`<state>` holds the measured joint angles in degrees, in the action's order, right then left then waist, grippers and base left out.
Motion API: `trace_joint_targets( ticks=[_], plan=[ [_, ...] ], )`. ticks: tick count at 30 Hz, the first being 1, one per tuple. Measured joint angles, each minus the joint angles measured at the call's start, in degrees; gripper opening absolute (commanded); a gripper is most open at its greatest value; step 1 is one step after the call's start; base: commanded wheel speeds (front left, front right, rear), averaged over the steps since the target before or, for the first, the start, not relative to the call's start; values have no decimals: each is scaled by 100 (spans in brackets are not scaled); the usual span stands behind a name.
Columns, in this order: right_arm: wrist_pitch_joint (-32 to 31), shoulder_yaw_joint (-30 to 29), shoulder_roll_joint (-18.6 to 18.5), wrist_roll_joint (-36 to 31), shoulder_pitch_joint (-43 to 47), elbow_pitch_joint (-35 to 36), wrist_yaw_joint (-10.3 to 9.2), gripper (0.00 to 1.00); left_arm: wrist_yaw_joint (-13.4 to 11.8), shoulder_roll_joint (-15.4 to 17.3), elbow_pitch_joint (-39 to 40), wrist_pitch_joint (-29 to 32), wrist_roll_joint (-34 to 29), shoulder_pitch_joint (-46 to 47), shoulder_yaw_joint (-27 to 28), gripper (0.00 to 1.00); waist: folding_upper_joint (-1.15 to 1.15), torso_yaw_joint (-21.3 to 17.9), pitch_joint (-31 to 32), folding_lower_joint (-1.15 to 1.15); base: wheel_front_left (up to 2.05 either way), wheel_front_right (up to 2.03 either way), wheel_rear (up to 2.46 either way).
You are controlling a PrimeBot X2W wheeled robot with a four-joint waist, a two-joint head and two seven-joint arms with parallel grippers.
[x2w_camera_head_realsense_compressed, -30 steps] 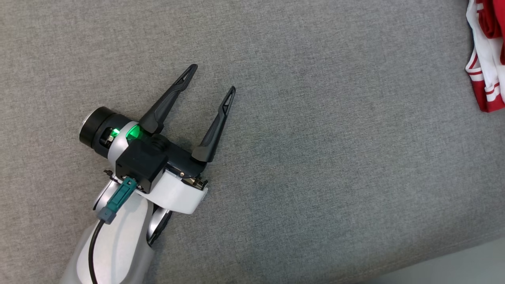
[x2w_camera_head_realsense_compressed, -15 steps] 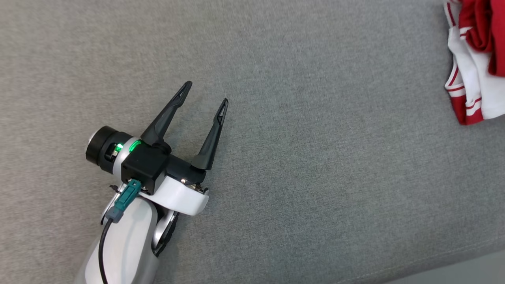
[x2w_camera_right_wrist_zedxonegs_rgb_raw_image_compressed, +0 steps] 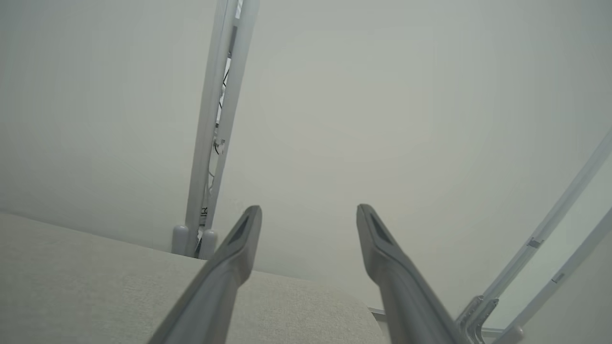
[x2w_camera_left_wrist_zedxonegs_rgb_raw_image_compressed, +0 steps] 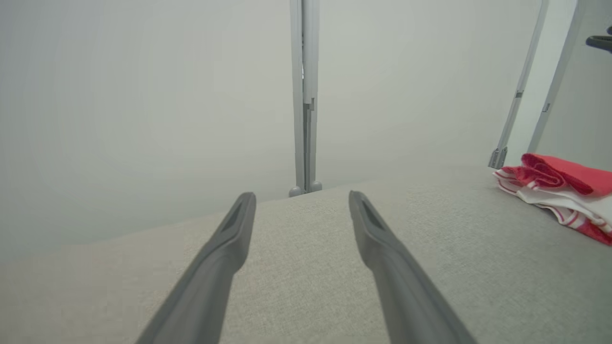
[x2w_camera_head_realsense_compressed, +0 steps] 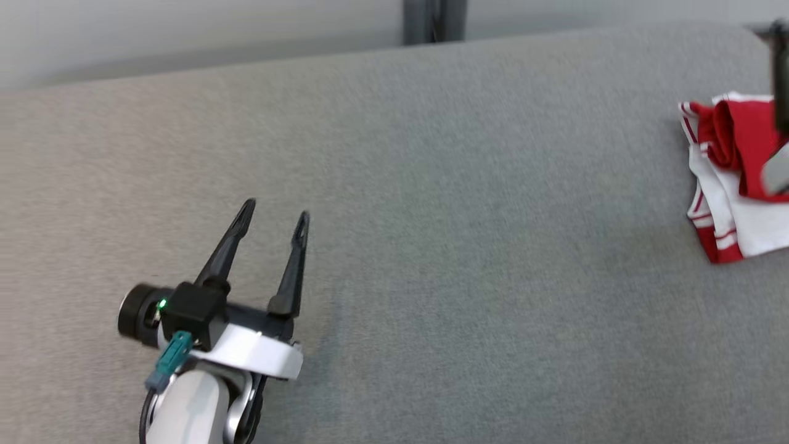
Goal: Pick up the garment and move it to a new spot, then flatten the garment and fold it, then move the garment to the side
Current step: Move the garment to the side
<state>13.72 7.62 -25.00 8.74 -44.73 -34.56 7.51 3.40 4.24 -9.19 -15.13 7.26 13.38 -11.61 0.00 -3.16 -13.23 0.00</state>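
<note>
The garment (x2w_camera_head_realsense_compressed: pixel 733 216) is a folded red and white stack with striped trim, lying at the right edge of the grey fabric surface (x2w_camera_head_realsense_compressed: pixel 468 259); it also appears at the right of the left wrist view (x2w_camera_left_wrist_zedxonegs_rgb_raw_image_compressed: pixel 559 191). My left gripper (x2w_camera_head_realsense_compressed: pixel 275 209) hovers open and empty over bare fabric at the lower left, far from the garment, and its spread fingers (x2w_camera_left_wrist_zedxonegs_rgb_raw_image_compressed: pixel 301 196) have nothing between them. My right gripper (x2w_camera_right_wrist_zedxonegs_rgb_raw_image_compressed: pixel 309 209) is open and empty, pointing past the surface's far edge at the wall. One of its dark, blurred fingers (x2w_camera_head_realsense_compressed: pixel 781 74) shows just over the garment.
A pale wall runs behind the surface's far edge, with a grey upright post (x2w_camera_head_realsense_compressed: pixel 434 21) at its middle. Slanted metal frame legs (x2w_camera_left_wrist_zedxonegs_rgb_raw_image_compressed: pixel 519 95) stand past the right end. Bare grey fabric stretches between my left gripper and the garment.
The head camera has tilted up, so the far edge and wall now show and everything sits lower in the picture. My right gripper's finger has come into view over the garment. The left gripper stays open.
</note>
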Motion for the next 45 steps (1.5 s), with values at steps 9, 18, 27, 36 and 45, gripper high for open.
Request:
trace_joint_targets(
  ticks=[9,18,27,36,45],
  plan=[
    [108,-199,721,53,1696,1070,0,100,-112,-86,-140,0,178,-620,330,100,0,620,816,0,0,0,0],
    [127,-553,1470,-213,3240,2221,0,100,-118,-122,-275,0,558,-1144,590,100,0,1053,1354,0,0,0,0],
    [127,-839,2108,-615,4234,2805,0,100,-130,-138,-1,0,820,-1390,711,100,0,1142,1574,0,0,0,0],
    [127,-833,2212,-10,4536,2703,0,100,-280,-137,44,0,858,-1553,761,100,0,1028,1601,0,0,0,0],
    [127,-792,2215,344,4513,2516,0,100,-260,-137,-165,0,918,-1582,668,100,0,948,1522,0,0,0,0]
  ],
)
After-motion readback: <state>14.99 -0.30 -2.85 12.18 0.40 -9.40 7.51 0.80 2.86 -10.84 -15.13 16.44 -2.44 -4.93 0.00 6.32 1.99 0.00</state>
